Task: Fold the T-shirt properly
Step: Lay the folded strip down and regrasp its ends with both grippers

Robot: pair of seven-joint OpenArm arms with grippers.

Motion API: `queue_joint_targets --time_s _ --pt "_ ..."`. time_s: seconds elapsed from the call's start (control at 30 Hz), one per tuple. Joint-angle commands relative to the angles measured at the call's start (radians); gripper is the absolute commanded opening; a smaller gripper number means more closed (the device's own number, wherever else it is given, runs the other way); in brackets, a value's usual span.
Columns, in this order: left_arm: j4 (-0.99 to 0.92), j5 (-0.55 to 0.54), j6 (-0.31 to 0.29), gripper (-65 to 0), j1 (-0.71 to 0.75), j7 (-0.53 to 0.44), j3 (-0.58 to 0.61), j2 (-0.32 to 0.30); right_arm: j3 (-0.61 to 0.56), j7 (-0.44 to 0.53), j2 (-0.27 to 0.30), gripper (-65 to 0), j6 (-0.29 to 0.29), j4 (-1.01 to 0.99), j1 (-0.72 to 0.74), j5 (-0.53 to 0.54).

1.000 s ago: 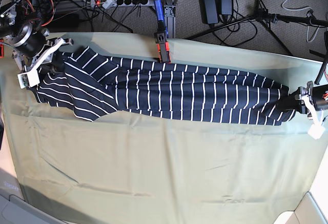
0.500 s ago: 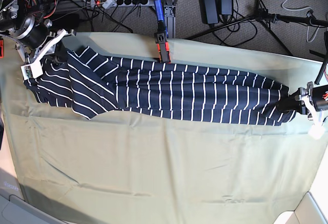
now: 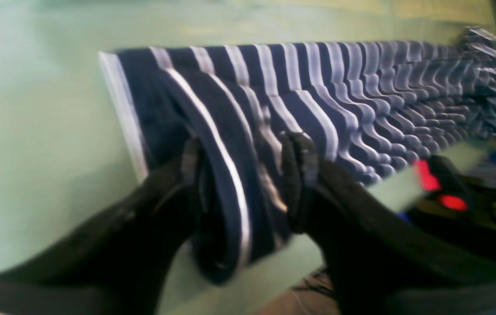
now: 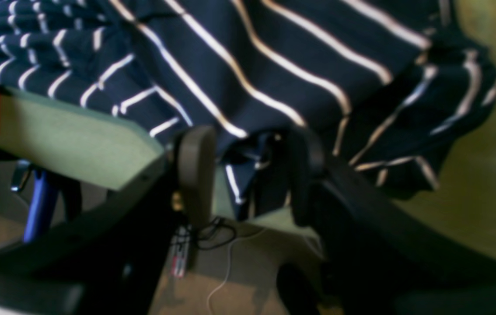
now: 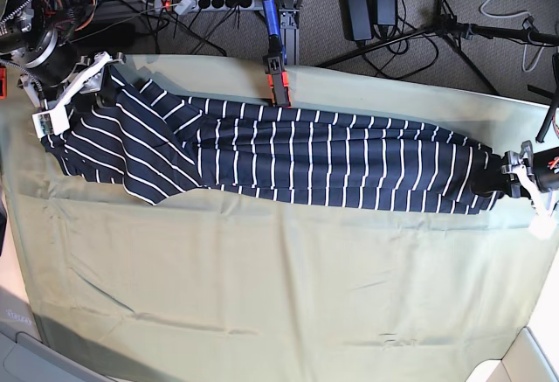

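Base view shows the dark navy white-striped fabric T-shirt (image 5: 288, 159) stretched along the olive-green cloth-covered table's (image 5: 279, 295) far edge, both black grippers, left (image 3: 243, 183) and right (image 4: 248, 175), parted around bunched ends, seemingly releasing; next, regrasping for another fold.

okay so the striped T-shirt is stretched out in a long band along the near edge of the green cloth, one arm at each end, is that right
Not quite. The T-shirt is stretched in a long band with an arm at each end, but it lies along the far edge of the green cloth, by the clamp, not the near edge. The base view shows this.
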Motion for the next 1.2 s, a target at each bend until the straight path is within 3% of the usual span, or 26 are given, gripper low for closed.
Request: queue_joint_targets --time_s 0.0,0.23,0.4,0.47,0.53,0.57,0.73,0.87,0.97,1.17 --pt "0.012 0.006 -0.023 -33.9 -0.017 -0.034 -0.01 -0.028 0.014 0.023 0.014 -37.6 0.037 0.024 0.009 0.004" --pt "0.012 0.192 -0.023 -33.6 -0.019 -0.15 -0.01 -0.028 0.114 0.042 0.016 -37.6 0.037 0.027 0.061 0.018" --pt "0.012 0.197 -0.023 -33.5 -0.019 -0.157 -0.01 -0.027 0.137 0.058 0.016 -38.6 0.039 0.027 0.123 0.085" --pt "0.012 0.201 -0.023 -33.5 -0.019 -0.158 -0.01 -0.027 0.114 0.077 0.016 -46.3 0.038 0.026 0.146 0.087" --pt "0.012 0.201 -0.023 -33.6 -0.019 -0.158 -0.01 -0.027 0.074 0.085 0.016 -64.0 0.039 0.021 0.172 0.084" --pt "0.012 0.201 -0.023 -33.6 -0.019 -0.159 -0.01 -0.027 0.046 0.09 0.016 -65.0 0.039 0.013 0.184 0.071" --pt "0.012 0.239 -0.023 -32.8 -0.019 -0.176 -0.01 -0.027 -0.114 0.155 0.016 -65.0 0.038 -0.085 0.22 -0.038" --pt "0.011 0.28 -0.023 -27.5 -0.019 -0.21 -0.01 -0.027 -0.21 0.156 0.016 -65.0 0.038 -0.206 0.252 -0.093" --pt "0.01 0.326 -0.023 -25.5 -0.019 -0.217 -0.01 -0.027 -0.237 0.155 0.016 -65.0 0.038 -0.26 0.262 -0.096" --pt "-0.026 0.312 -0.023 -25.2 -0.018 -0.216 -0.01 -0.009 -0.237 0.159 0.016 -65.0 0.037 -0.272 0.262 -0.085"
